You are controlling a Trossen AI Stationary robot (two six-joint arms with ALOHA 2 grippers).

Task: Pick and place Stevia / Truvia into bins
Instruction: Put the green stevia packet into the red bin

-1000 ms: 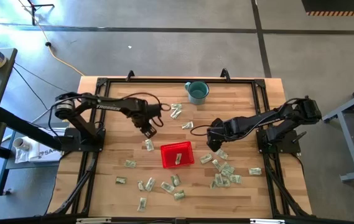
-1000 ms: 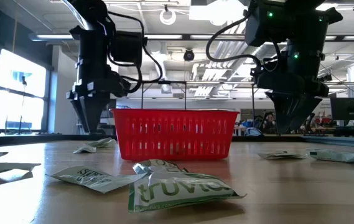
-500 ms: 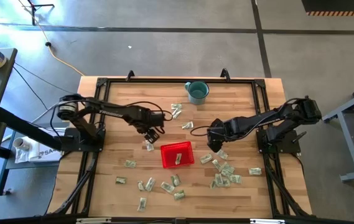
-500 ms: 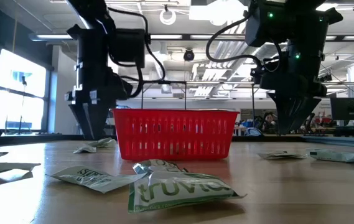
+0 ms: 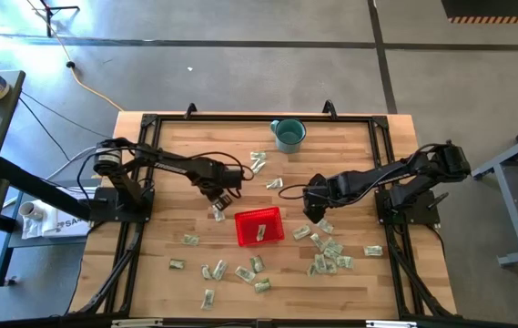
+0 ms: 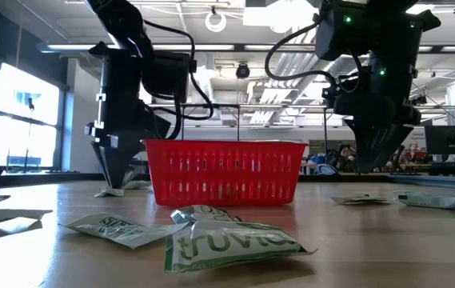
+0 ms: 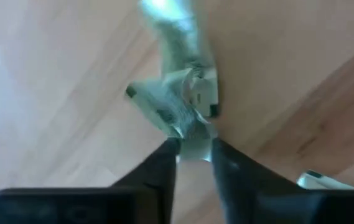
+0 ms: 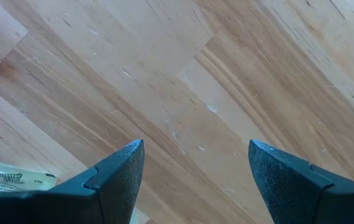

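Observation:
Many small pale Truvia packets with green print lie scattered on the wooden table, several near the front [image 5: 240,271] and a cluster at the right [image 5: 329,253]. The red mesh basket [image 5: 259,226] stands mid-table with one packet [image 5: 260,234] inside. My left gripper [image 5: 218,201] points down just left of the basket, closing on a crumpled packet [image 7: 177,102] that lies on the wood. My right gripper [image 5: 312,215] hangs open right of the basket over bare wood [image 8: 195,93], holding nothing. My left gripper is closing on the crumpled packet's near end [image 7: 192,144] between its two fingers [image 7: 164,163], coming from above and pointing down. The rest of the packet [image 6: 117,190] still lies on the table beyond the fingertips.
A teal mug [image 5: 288,134] stands at the far edge, with a few packets [image 5: 259,162] near it. A black frame [image 5: 149,118] rims the table. One packet [image 8: 2,177] lies just beside my right gripper's finger.
My left gripper has sunk down onto the packet left of the basket, tipping steeper. Its fingers have narrowed around the packet. The right arm has kept still.

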